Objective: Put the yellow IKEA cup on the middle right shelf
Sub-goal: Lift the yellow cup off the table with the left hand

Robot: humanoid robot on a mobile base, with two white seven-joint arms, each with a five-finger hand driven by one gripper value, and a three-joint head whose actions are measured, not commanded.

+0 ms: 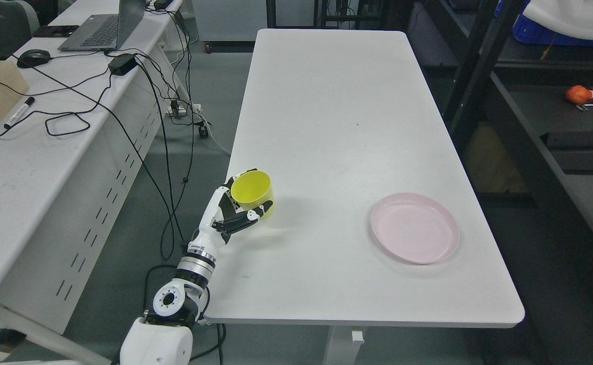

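While my left arm reaches in from the lower left, my left hand (235, 213) is wrapped around the yellow cup (253, 194), with dark-tipped fingers (250, 217) curled across its front wall and others showing behind its rim on the far side. The cup is a plain, bright yellow cylinder with straight sides and an open top; its mouth tilts a little toward me, so I can look into the smooth yellow inside. I see no handle on it, and no brand, logo or printing on the part that faces me. It is held above the near left edge of the white surface (337, 126); its base is lifted off the top, and a faint shadow lies beside it to the right.

Well apart from the cup, toward the near right of the same surface, lies a shallow pink plate (414, 234), flat and bare. Beyond the right edge stands a dark shelf unit (529, 147), and on one of its levels rests a small orange object (583, 94), too small for me to make out.

To the left is a second white desk (17, 167) carrying a laptop (106, 25), a black mouse (33, 57), a marker pen (19, 111) and trailing black cables (139, 126). No writing anywhere is legible.
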